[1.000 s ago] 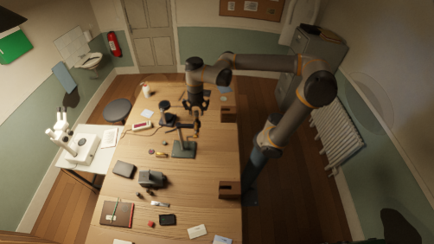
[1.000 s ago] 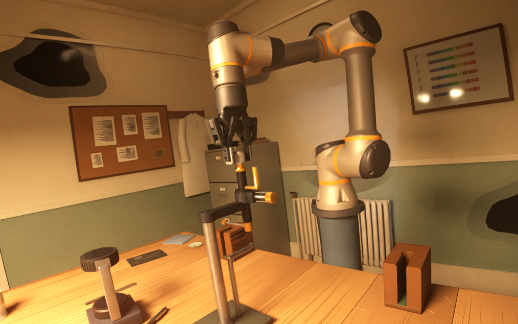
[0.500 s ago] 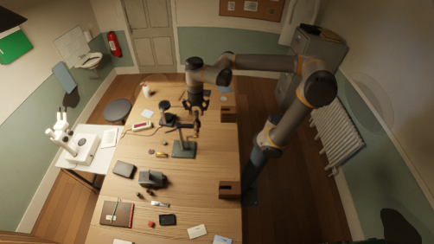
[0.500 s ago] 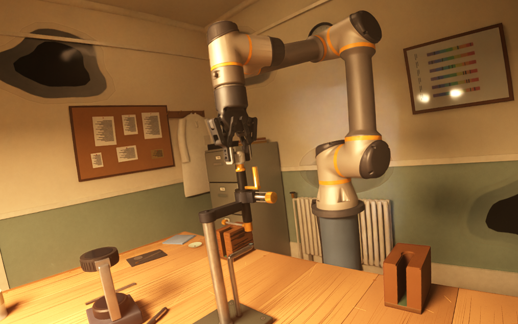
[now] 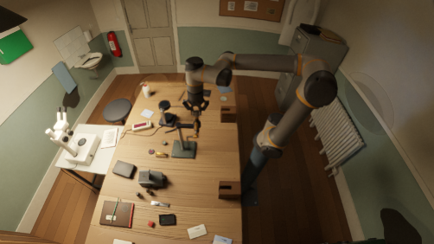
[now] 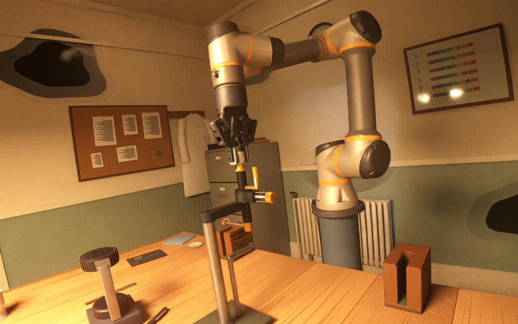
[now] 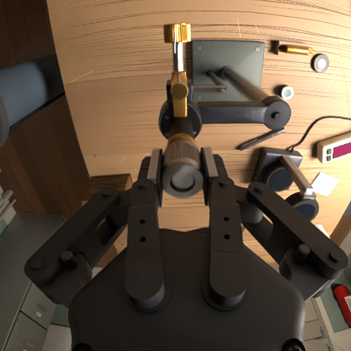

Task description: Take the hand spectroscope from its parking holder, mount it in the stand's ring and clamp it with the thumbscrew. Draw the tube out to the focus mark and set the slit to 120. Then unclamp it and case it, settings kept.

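My gripper point(image 7: 181, 168) point(image 6: 237, 156) point(image 5: 196, 113) points straight down over the stand point(image 6: 217, 244) in the middle of the bench. The spectroscope's knurled top end point(image 7: 182, 168) sits between its closed fingers. The spectroscope point(image 6: 242, 191) stands upright in the stand's ring point(image 7: 180, 117). The gold-headed thumbscrew point(image 6: 265, 197) point(image 7: 177, 33) sticks out sideways from the ring. A gold lever point(image 6: 253, 179) juts from the tube just above the ring. The tube's lower end is hidden from the wrist camera.
The stand's grey base plate point(image 7: 228, 65) rests on the bench. A wooden holder block point(image 6: 407, 276) stands near the arm's base. Another wooden block point(image 6: 233, 238) sits behind the stand. A lamp on a post point(image 6: 103, 282) and a pen point(image 7: 261, 138) lie on the stand's far side.
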You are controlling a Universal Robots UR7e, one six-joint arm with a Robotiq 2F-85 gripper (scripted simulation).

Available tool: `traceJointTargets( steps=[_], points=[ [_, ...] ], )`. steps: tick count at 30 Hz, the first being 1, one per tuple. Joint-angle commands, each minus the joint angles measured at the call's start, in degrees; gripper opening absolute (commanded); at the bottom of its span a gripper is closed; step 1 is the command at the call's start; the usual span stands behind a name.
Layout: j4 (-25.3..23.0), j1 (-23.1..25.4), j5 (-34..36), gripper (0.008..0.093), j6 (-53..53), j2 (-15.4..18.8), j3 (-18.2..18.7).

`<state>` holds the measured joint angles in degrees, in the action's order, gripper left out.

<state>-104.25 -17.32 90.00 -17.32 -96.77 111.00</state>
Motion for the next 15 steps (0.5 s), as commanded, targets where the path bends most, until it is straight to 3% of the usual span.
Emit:
traceJointTargets(
  steps=[1, 11, 15],
  points=[
    [0.0, 0.0, 0.0, 0.0290, 0.0, 0.0, 0.0],
    [0.0, 0.0, 0.0, 0.0090, 0.0, 0.0, 0.0],
    [-0.2, 0.0, 0.0, 0.0080, 0.0, -0.1, 0.2]
  ],
)
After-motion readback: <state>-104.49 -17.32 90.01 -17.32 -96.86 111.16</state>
